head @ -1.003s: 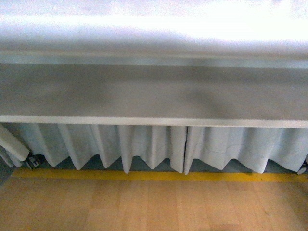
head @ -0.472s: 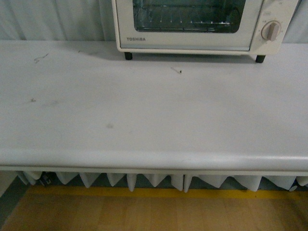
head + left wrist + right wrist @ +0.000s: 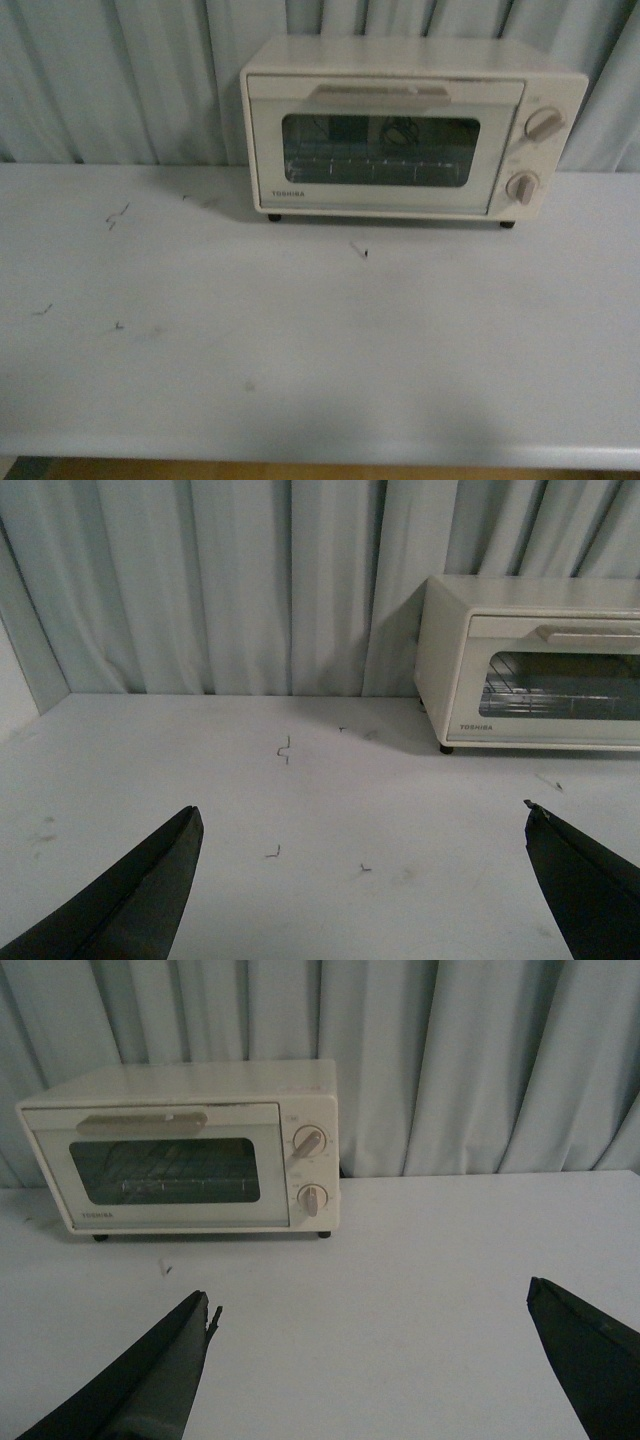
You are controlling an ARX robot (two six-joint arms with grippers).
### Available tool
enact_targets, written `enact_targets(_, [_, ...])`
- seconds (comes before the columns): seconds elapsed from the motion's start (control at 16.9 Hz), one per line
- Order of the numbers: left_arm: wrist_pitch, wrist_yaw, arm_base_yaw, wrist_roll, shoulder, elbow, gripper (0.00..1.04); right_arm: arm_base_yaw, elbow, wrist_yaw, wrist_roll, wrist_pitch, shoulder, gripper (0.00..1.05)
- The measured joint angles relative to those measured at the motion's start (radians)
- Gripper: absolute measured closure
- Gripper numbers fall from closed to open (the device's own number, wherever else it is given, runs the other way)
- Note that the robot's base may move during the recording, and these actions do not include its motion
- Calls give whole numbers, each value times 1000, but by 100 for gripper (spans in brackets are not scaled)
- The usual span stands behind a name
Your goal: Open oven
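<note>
The cream-white oven (image 3: 410, 128) stands at the back of the white table (image 3: 300, 340), its glass door shut and its bar handle (image 3: 378, 95) across the top of the door. Two beige knobs (image 3: 533, 155) sit on its right side, and a wire rack shows through the window. The oven (image 3: 535, 665) also appears in the left wrist view, and the oven (image 3: 185, 1150) in the right wrist view. My left gripper (image 3: 360, 815) is open over bare tabletop, well short of the oven. Likewise open and empty, my right gripper (image 3: 368, 1300) hangs in front of the oven. Neither arm shows in the front view.
Pleated pale curtains (image 3: 120, 80) hang close behind the table and oven. Small dark scuff marks (image 3: 115, 218) dot the tabletop on the left. The table's front edge (image 3: 320, 455) runs along the bottom of the front view.
The front view has swung upward: from the table's skirt and floor, past the tabletop with the oven's lower part, to the whole oven against the curtains.
</note>
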Motion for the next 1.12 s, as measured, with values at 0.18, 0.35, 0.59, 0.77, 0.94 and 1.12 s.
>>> enact_targets(0.18, [2, 0, 0, 0, 0, 1, 7, 0, 0, 0, 0, 1, 0, 6])
enact_targets(0.35, [-2, 0, 0, 0, 0, 0, 7, 0, 0, 0, 0, -2, 0, 6])
enact_targets(0.59, [-2, 0, 0, 0, 0, 0, 7, 0, 0, 0, 0, -2, 0, 6])
enact_targets(0.77, [-2, 0, 0, 0, 0, 0, 7, 0, 0, 0, 0, -2, 0, 6])
enact_targets(0.94, [-2, 0, 0, 0, 0, 0, 7, 0, 0, 0, 1, -1, 0, 6])
enact_targets(1.12, [0, 0, 0, 0, 0, 0, 7, 0, 0, 0, 0, -1, 0, 6])
